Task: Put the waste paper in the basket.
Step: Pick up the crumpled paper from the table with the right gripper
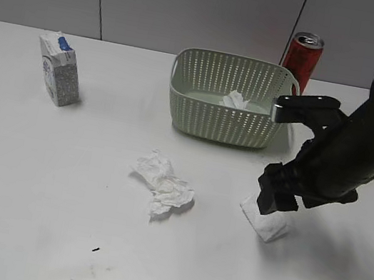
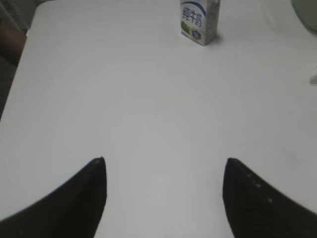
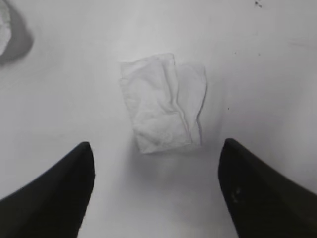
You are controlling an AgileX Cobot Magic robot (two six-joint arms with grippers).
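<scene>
The sage-green perforated basket (image 1: 228, 98) stands at the back of the table with one white paper wad (image 1: 235, 100) inside. A second crumpled wad (image 1: 163, 185) lies on the table in front of it. A third, flatter wad (image 1: 266, 223) lies to the right. My right gripper (image 1: 276, 199) hovers just above this wad; in the right wrist view the wad (image 3: 163, 109) lies ahead of the open, empty jaws (image 3: 156, 148). My left gripper (image 2: 165, 161) is open and empty over bare table; its arm is not in the exterior view.
A white-and-blue carton (image 1: 59, 69) stands at the back left and also shows in the left wrist view (image 2: 198, 22). A red drink can (image 1: 302, 59) stands behind the basket's right corner. The white table (image 1: 33, 192) spreads around. The second wad's edge shows in the right wrist view (image 3: 4, 29).
</scene>
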